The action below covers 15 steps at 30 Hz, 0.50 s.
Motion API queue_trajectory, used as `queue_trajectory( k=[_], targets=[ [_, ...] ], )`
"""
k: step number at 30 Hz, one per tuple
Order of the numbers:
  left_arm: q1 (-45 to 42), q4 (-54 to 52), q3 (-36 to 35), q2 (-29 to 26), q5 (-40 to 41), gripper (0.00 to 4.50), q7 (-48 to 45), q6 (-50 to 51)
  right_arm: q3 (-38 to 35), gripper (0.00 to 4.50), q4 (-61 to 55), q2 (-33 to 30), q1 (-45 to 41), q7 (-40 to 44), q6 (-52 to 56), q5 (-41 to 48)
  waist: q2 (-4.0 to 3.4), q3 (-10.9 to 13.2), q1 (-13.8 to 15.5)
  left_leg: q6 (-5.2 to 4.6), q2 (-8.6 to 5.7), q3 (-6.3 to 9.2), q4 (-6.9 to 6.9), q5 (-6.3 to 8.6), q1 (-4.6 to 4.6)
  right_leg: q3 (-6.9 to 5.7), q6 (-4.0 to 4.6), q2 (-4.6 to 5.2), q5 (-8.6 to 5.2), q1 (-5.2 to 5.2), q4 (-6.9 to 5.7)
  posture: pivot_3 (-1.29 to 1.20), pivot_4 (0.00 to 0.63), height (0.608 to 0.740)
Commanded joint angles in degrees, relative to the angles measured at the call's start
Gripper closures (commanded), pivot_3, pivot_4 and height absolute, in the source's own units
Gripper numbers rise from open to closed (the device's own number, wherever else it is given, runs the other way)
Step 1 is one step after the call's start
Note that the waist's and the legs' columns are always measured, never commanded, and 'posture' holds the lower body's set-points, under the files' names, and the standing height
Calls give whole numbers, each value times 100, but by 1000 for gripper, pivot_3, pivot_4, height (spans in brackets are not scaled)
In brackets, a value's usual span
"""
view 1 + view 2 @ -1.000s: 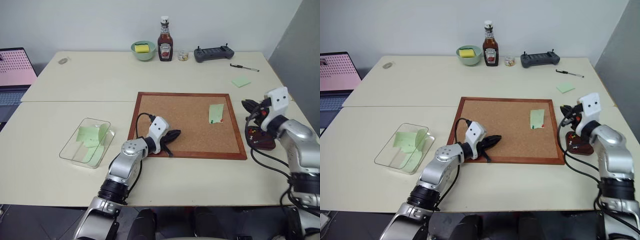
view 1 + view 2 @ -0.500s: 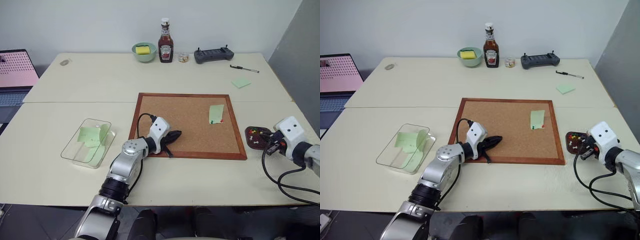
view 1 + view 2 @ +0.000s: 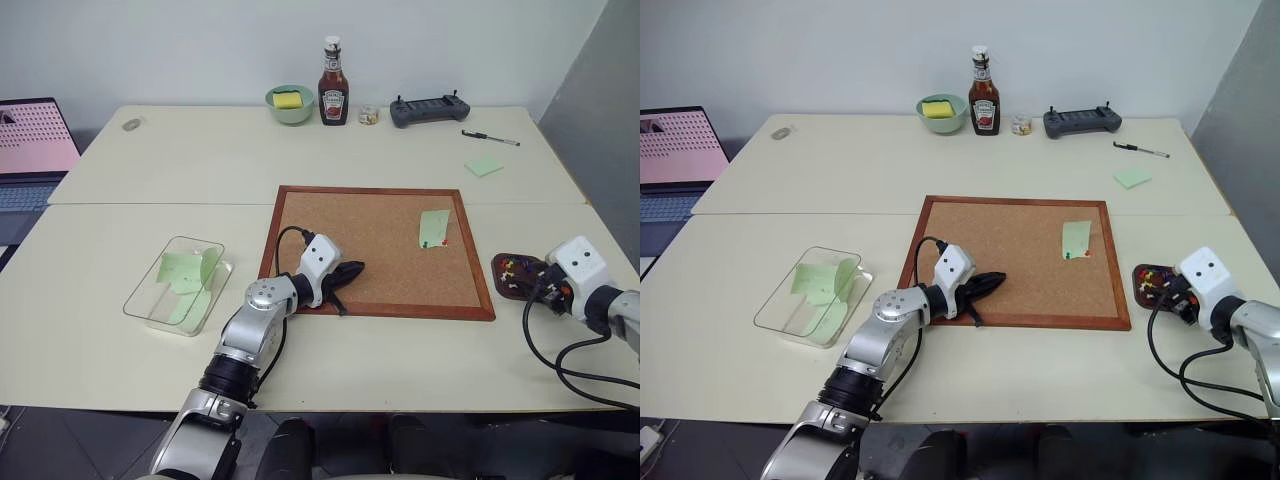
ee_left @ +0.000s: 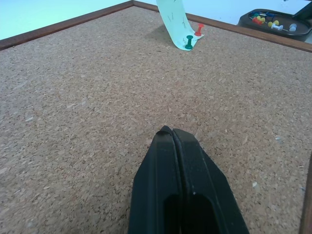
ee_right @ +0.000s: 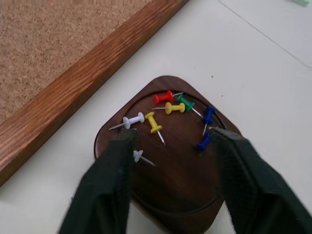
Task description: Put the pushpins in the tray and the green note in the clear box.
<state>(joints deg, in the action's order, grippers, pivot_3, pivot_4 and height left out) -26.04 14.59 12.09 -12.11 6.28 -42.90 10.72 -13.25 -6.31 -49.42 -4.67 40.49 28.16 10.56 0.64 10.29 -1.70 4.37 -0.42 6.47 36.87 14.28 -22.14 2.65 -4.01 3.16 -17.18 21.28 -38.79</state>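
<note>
My right gripper (image 5: 173,136) stands open low over the dark oval tray (image 5: 180,170), both fingers at its right part. Several pushpins (image 5: 165,108) in red, yellow, green, blue and white lie in the tray (image 3: 503,262), right of the corkboard (image 3: 370,235). The green note (image 3: 433,226) sits on the board's far right part, with a green pushpin (image 4: 188,42) and a red pushpin (image 4: 199,30) at its near edge. My left gripper (image 3: 347,271) is shut and empty, its tip resting on the cork near the board's front left. The clear box (image 3: 150,273) at the left holds green notes.
Another green note (image 3: 482,165) and a pen (image 3: 490,137) lie at the far right of the table. A ketchup bottle (image 3: 330,82), a green bowl (image 3: 287,102), a small jar (image 3: 368,115) and a controller (image 3: 429,108) line the back edge. A laptop (image 3: 35,140) stands at the left.
My right hand has come down from above the tray to sit low at its right side, where its fingers stand apart. The left arm has not moved.
</note>
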Motion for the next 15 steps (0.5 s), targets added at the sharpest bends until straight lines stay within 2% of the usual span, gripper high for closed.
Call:
queue_trajectory(
  k=[1, 4, 7, 15],
  targets=[
    [27, 124, 99, 35, -60, 4500, -10, 17, -315, 1332, -424, -34, -348, 283, 318, 582, 0, 0, 0, 0, 0, 0, 0, 0, 0, 0, 0, 0, 0, 0, 0, 0, 150, 740],
    [22, 131, 105, 56, -67, 4500, -1, 15, -129, 1332, -647, 158, -579, 381, 608, 930, 1, 0, 0, 0, 1, 1, 0, 0, 1, -1, 0, -1, 0, -1, 1, 0, 150, 740],
    [2, 144, 106, 85, -73, 4500, 20, 16, 244, 1332, -514, 497, -954, 195, 660, 884, 3, 1, -1, 0, 1, 2, 0, 0, 5, -2, 0, 0, 0, -7, 4, 0, 150, 740],
    [48, 49, 97, 127, -88, 4500, 92, 61, 1144, 1332, 888, 1472, -2014, -237, 5, 261, 2, 1, 22, 0, -1, 4, -2, 0, 7, -4, 0, 1, 1, -9, 6, 0, 150, 740]
  ],
)
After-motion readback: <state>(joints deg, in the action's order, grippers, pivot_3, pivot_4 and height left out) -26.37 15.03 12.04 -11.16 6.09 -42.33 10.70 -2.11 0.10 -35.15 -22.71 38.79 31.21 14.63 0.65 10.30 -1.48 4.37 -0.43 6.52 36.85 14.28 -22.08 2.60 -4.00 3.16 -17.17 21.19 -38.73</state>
